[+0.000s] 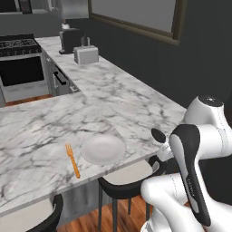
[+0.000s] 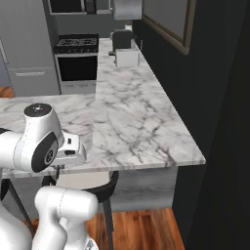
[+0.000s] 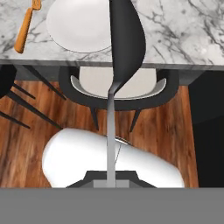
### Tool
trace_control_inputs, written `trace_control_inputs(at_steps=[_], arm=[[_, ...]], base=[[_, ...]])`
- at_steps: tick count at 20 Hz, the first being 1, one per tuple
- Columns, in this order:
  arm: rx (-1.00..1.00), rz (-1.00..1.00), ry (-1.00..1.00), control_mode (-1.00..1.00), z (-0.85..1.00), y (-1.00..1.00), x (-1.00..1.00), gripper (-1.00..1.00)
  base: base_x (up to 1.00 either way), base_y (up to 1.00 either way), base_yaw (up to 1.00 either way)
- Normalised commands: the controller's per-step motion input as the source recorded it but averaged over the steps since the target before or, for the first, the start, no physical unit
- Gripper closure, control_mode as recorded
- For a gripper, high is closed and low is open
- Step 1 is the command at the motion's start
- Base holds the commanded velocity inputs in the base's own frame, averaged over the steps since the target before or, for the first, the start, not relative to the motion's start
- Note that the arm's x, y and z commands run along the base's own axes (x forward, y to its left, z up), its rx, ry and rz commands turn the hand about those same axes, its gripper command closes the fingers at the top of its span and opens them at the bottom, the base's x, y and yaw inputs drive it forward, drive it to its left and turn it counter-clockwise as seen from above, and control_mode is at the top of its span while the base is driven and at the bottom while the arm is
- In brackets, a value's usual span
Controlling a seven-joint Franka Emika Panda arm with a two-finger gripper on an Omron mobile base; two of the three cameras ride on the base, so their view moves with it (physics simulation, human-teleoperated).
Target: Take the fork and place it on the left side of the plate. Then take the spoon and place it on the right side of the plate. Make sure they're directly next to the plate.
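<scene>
The white round plate (image 1: 103, 149) lies near the marble counter's front edge. The orange fork (image 1: 72, 161) lies flat just left of it, tines pointing away; the hand view shows the plate (image 3: 78, 26) and fork (image 3: 25, 30) the same way. My gripper (image 3: 111, 181) is shut on the thin handle of the dark grey spoon (image 3: 126, 39). Its bowl points toward the counter and hangs in the air past the counter's front edge, right of the plate. In the left base view the spoon's bowl (image 1: 158, 135) peeks out beside my arm, which hides the fingers.
A stool with a pale seat (image 3: 118, 85) stands under the counter edge below the spoon, with another stool (image 1: 43, 217) to the left. A toaster (image 1: 86, 54) and a dark appliance (image 1: 69, 40) sit far back on the counter (image 1: 136, 104), beside the stove (image 1: 18, 47).
</scene>
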Motion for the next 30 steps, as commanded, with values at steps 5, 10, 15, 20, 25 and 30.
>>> trace_control_inputs(at_steps=[5,10,15,20,25,30], arm=[[0.07,0.00,0.00,-1.00,-0.03,-0.08,0.55,1.00],[0.11,0.00,0.02,-1.00,-0.10,-0.11,1.00,1.00],[0.05,0.00,0.01,-1.00,-0.26,0.00,0.91,1.00],[0.00,0.00,0.11,-1.00,-0.56,0.05,0.69,1.00],[0.00,-0.01,0.08,-1.00,-0.59,0.12,0.48,1.00],[0.00,-0.02,0.03,-1.00,-0.41,0.12,0.39,1.00]], base=[[0.33,0.00,0.00],[0.00,0.00,0.00],[0.00,0.00,0.00],[0.00,0.00,0.00],[0.00,0.00,0.00],[0.00,0.00,0.00]])
